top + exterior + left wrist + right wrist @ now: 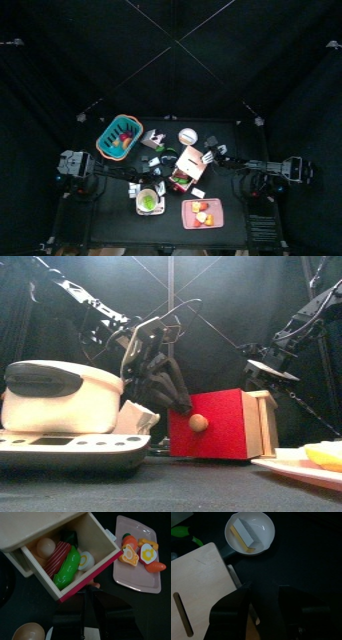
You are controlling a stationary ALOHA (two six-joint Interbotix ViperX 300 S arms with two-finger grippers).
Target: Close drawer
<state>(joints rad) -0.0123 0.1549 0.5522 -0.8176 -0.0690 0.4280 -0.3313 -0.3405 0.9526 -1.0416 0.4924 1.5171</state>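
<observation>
At the far left of the front view a white, rounded cooker-like appliance (pixel 60 396) sits on a dark base with a small display; its left side is cut off. From above, a teal oval basket (pixel 122 136) with an orange rim lies at the table's left rear, its contents too small to name.

The left gripper (pixel 88 604) hangs just before the drawer (pixel 60 559), fingers pressed together, their tips by the small knob (pixel 95 585) on the red front panel. The drawer is near the table's middle, pulled out of its pale wooden case (pixel 262 421). Inside lie a green pod, a reddish strip, an egg half and a tan ball, partly hidden under the case.

A pink tray (pixel 137 557) of toy food lies just right of the drawer.

The right gripper (pixel 264 594) hovers just beside the smooth wooden top, fingers spread apart. A white bowl (pixel 250 532) holding a yellow-edged block lies beyond.
</observation>
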